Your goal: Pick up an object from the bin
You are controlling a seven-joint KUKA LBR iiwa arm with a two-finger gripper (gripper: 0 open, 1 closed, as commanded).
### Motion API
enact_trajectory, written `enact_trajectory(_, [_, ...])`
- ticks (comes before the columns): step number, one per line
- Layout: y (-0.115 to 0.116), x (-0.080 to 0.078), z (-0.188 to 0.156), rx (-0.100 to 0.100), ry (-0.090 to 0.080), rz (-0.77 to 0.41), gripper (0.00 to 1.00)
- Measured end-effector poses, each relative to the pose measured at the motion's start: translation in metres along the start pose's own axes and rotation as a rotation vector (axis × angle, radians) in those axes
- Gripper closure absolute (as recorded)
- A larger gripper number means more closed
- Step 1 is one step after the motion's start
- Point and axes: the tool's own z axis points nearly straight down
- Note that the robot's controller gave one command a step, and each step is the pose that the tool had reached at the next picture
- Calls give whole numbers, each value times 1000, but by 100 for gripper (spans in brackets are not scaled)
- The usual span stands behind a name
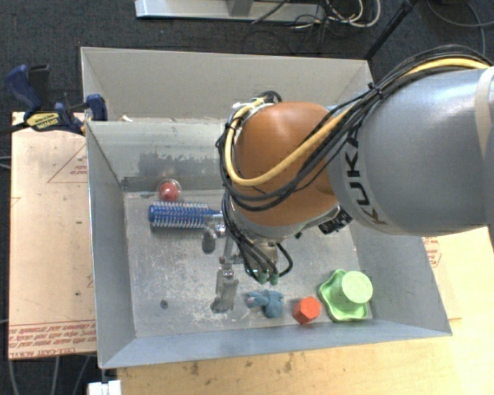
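My gripper (225, 293) hangs under the arm's orange cover and reaches down to the bin floor near the front middle. Nothing shows held in it. Just to its right lies a small blue-grey figure (266, 303), close by but apart from it. A small orange-red block (307, 309) lies right of that figure. Behind and left of the gripper, a blue ribbed brush (184, 216) lies crosswise on the floor.
A light green lidded piece (346, 295) sits in the front right corner. A red ball (170, 191) rests near the back wall, just behind the brush. The arm and its cover hide the middle and right of the bin.
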Motion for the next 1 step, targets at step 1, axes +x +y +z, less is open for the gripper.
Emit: enact_trajectory(1, [-61,-123,2,1,-15,-32,0])
